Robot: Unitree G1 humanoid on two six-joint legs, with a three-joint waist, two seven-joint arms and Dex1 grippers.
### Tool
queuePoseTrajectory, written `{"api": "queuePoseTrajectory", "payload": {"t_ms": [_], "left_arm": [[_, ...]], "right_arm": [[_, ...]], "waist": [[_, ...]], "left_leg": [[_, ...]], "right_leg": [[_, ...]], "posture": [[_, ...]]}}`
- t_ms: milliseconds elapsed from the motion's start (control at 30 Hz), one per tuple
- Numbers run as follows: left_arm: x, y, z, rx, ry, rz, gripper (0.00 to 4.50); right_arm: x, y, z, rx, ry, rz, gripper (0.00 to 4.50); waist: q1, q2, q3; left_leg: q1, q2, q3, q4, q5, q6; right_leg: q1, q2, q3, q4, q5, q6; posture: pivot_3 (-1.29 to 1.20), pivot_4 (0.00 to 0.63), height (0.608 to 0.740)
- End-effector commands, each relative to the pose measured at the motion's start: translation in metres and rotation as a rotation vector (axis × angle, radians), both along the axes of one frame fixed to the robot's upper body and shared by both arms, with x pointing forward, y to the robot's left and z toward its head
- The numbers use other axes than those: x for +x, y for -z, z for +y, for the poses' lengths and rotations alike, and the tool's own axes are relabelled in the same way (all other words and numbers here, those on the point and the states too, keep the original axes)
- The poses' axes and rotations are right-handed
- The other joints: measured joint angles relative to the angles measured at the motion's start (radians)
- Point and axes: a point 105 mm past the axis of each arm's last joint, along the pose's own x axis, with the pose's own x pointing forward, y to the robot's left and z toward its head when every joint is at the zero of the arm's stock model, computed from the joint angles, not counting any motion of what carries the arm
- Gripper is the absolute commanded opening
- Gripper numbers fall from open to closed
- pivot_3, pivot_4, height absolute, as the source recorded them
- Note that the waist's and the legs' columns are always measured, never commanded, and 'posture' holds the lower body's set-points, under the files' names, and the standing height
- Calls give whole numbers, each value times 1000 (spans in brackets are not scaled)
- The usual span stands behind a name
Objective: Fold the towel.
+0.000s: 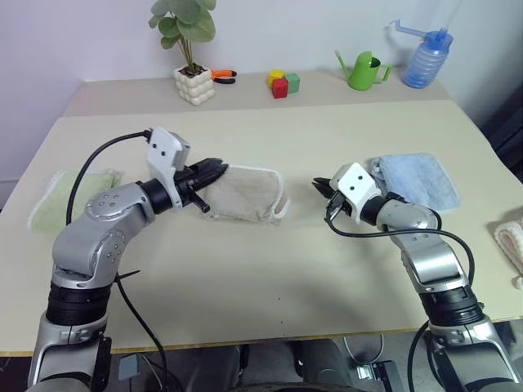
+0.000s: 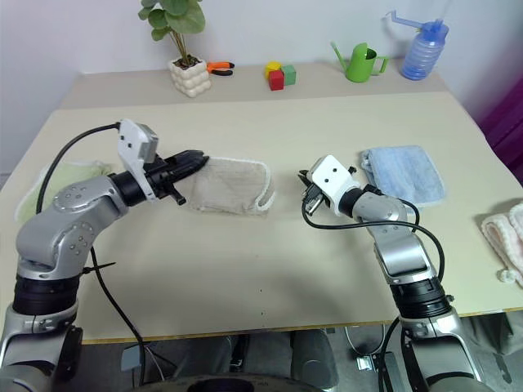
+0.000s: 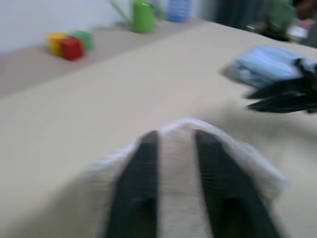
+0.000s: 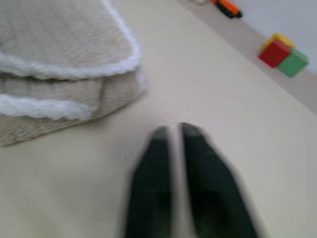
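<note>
Right gripper (image 1: 319,184) sits right of centre in the left eye view, fingers pinched together on nothing, tips aimed toward the towel but apart from it; bare table (image 1: 245,278) lies between them in the right wrist view. Left gripper (image 1: 214,171), left of centre, is in the air above the far-left corner of the towel (image 1: 245,194), holding nothing; the left wrist view shows both black fingers (image 3: 136,193) with beige cloth beyond them. Towel lies mid-frame, already doubled over: the right wrist view shows two stacked layers, each with its white corded edge, one over the other, and the right end looks a bit loose and curled. My read: at least one fold is in, the bundle is compact, and what's left is either one more fold or just squaring up the edges. Can't tell from here whether the layers line up cleanly on the far side. Other stuff, moving back: green cloth (image 1: 69,196) at far left, blue folded cloth (image 1: 417,180) right of the right gripper, a pinkish cloth (image 1: 511,241) at the right edge. Along the far edge: potted plant (image 1: 192,49), orange pliers (image 1: 222,76), coloured blocks (image 1: 283,82), green watering can (image 1: 364,69), blue spray bottle (image 1: 425,57).
</note>
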Motion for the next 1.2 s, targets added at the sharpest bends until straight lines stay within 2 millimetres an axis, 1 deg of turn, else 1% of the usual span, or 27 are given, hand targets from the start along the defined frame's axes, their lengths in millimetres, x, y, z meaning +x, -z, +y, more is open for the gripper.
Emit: {"api": "queuePoseTrajectory", "payload": {"t_ms": [33,100,167,233,300,400,567,633,667,767,867,967,1033,1067,1100,1133,1167,1200], "left_arm": [[10,5,8,75,-77,-37,31],[13,11,3,94,-77,-36,31],[18,19,-8,93,-69,-31,31],[21,26,-16,100,-61,-21,31],[24,37,-21,131,-58,-9,31],[28,48,-24,124,-72,25,31],[28,73,-24,141,-91,82,31],[28,83,-23,158,-105,98,31],[28,86,-23,152,-113,102,31],[29,86,-21,123,-136,106,31],[29,84,-15,103,-157,94,31],[29,65,-8,15,-183,46,31],[32,46,7,-67,-240,6,0],[33,38,16,-97,-272,-9,262],[34,32,25,-127,-304,-14,566],[34,29,31,-145,-322,-13,917],[34,28,37,-154,-341,-2,1310],[34,31,44,-153,-367,26,1885]], "right_arm": [[4,-36,13,105,-27,-84,0],[3,-43,25,148,-57,-73,0],[3,-49,46,208,-105,-61,0],[4,-49,64,241,-141,-37,0],[6,-40,78,248,-155,10,0],[7,-13,90,156,-165,83,0],[7,26,91,106,-134,200,0],[5,42,87,72,-115,239,0],[5,46,85,68,-103,250,0],[6,45,82,79,-85,247,0],[9,38,76,84,-72,217,0],[9,18,71,142,-79,168,0],[6,3,66,187,-101,148,523],[4,-2,63,200,-110,143,807],[1,-6,60,205,-118,140,1248],[0,-8,58,206,-122,141,1794],[-3,-10,56,207,-133,142,2167],[-7,-12,55,208,-149,141,2761]], "waist": [[-3,0,0],[-1,0,0],[-1,0,0],[0,0,0],[-1,0,0],[-1,0,0],[-2,0,0],[-2,0,0],[-3,0,0],[-2,0,0],[-2,0,0],[-1,0,0],[-1,0,0],[-1,0,0],[-1,0,0],[-2,0,0],[-2,0,0],[-2,0,0]], "left_leg": [[0,0,0,0,0,0],[0,0,0,0,0,0],[0,0,0,0,0,0],[0,0,0,0,0,0],[-1,0,0,0,0,0],[0,0,0,0,0,0],[-1,0,0,0,0,0],[-1,0,0,0,0,0],[-1,0,0,0,0,0],[-1,0,0,0,0,0],[0,0,0,1,0,0],[-1,0,0,1,0,0],[-1,0,0,1,0,0],[-1,0,0,1,0,0],[-1,0,0,1,0,0],[-1,0,0,1,0,0],[-1,0,0,1,0,0],[-1,0,0,1,0,0]], "right_leg": [[0,0,0,0,0,0],[0,0,0,0,0,0],[0,0,0,0,0,0],[0,0,0,0,0,0],[0,0,0,0,0,0],[-1,0,0,0,0,0],[-1,0,0,0,0,0],[-1,0,0,1,0,0],[-1,0,0,1,0,0],[-1,0,0,1,0,0],[-1,0,0,1,0,0],[-1,0,0,1,0,0],[-1,0,0,1,0,0],[-1,0,0,1,0,0],[-2,0,0,1,0,0],[-2,0,0,1,0,0],[-2,0,0,1,0,0],[-2,0,0,1,0,0]], "posture": [[0,150,732],[0,150,732],[0,150,732],[0,150,732],[0,150,732],[0,150,732],[0,150,732],[0,150,732],[0,150,732],[0,150,732],[0,150,732],[0,150,732],[0,150,732],[0,150,732],[0,150,732],[0,150,732],[0,150,732],[0,150,732]]}}
